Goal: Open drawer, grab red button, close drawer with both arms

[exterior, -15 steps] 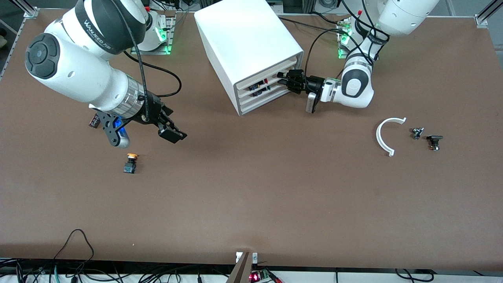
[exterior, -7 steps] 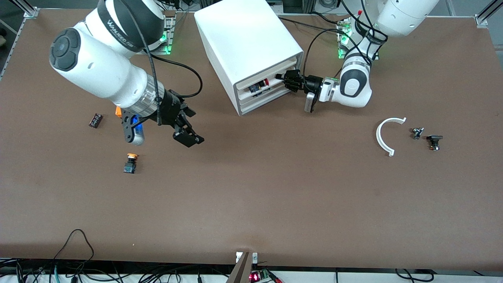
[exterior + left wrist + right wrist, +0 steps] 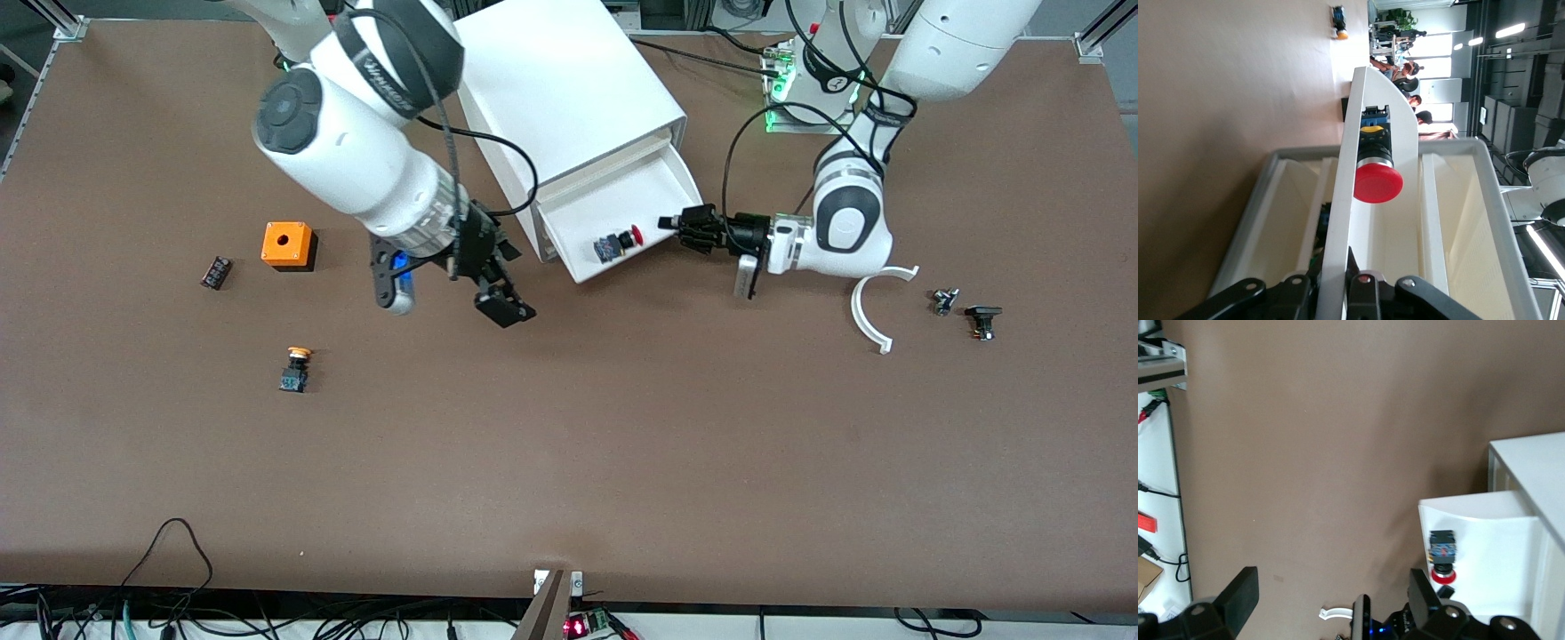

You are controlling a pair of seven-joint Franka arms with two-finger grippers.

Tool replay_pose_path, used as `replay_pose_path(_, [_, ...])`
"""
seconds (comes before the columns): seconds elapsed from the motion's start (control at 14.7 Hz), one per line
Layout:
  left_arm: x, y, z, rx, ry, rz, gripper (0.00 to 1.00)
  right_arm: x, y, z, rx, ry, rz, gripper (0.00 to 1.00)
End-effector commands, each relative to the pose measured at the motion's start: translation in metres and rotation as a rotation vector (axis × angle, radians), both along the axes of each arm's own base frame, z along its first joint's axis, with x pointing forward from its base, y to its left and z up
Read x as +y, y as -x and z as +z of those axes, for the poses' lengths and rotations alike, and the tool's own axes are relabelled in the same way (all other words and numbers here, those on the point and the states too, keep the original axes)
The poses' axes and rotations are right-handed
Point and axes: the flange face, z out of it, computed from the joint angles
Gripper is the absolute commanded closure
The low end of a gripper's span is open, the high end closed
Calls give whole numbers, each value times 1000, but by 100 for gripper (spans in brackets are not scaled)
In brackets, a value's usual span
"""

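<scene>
Drawer pulled out of cabinet, upper centre of front frame. Left tool clamped shut on drawer's front edge. Button lies on its side in drawer, red cap toward left tool. Right tool hangs over bare bench just beside drawer, fingers spread wide, holding nothing. Orange box mid-left.

White arms with black joint bands and cables

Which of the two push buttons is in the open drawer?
The red-capped button, lying in the drawer. The orange-capped button sits on the table.
</scene>
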Motion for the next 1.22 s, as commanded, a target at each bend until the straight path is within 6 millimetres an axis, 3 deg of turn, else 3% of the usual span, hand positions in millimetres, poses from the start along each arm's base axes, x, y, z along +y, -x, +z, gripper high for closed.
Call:
replay_pose_path(0.0, [10, -32, 1, -7, -47, -13, 92, 33, 8, -14, -10, 22, -42, 0])
replay_pose_path(0.07, [10, -33, 2, 2, -56, -19, 23, 46, 14, -22, -14, 32, -50, 0])
replay_pose_path(0.14, [11, -33, 3, 0, -58, -20, 0, 59, 20, -31, -15, 42, -62, 0])
replay_pose_path(0.41, [18, -37, 9, -8, -58, -7, 0, 99, 38, -72, -31, 82, -70, 0])
replay_pose_path(0.54, [28, -45, 27, -10, -86, 0, 0, 117, 47, -97, -43, 114, -67, 0])
replay_pose_path(0.88, [45, -83, 102, 17, -375, -125, 0, 154, 81, -147, -53, 199, 30, 0])
replay_pose_path(1.16, [48, -105, 161, 182, -621, -211, 0, 164, 95, -163, -86, 248, 92, 0])
